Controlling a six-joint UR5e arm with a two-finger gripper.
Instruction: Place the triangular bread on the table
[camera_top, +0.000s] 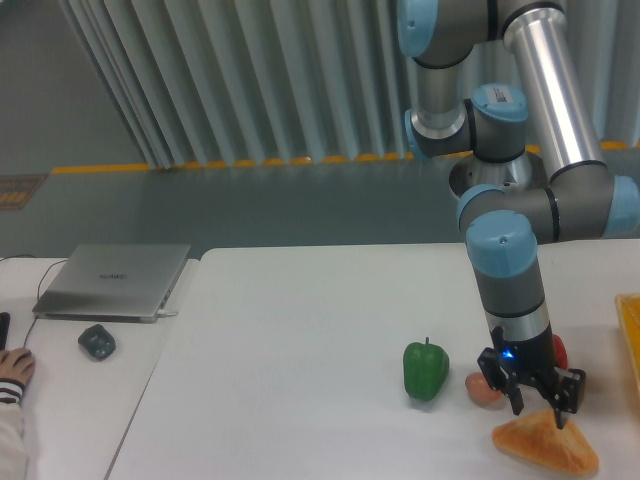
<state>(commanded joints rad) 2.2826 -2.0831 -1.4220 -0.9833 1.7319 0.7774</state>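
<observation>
The triangular bread (545, 446), golden-orange with browner edges, lies flat on the white table (300, 350) near its front right. My gripper (540, 413) points straight down just above the bread's top edge. It is open, its two dark fingers spread apart with nothing between them. Whether the fingertips still touch the bread I cannot tell.
A small tan egg (482, 389) and a green pepper (426, 370) sit just left of the gripper. Something red (558, 352) peeks out behind the wrist. An orange tray (631, 335) is at the right edge. On the adjoining desk are a grey laptop (115, 280), a mouse (96, 342) and a person's hand (12, 370).
</observation>
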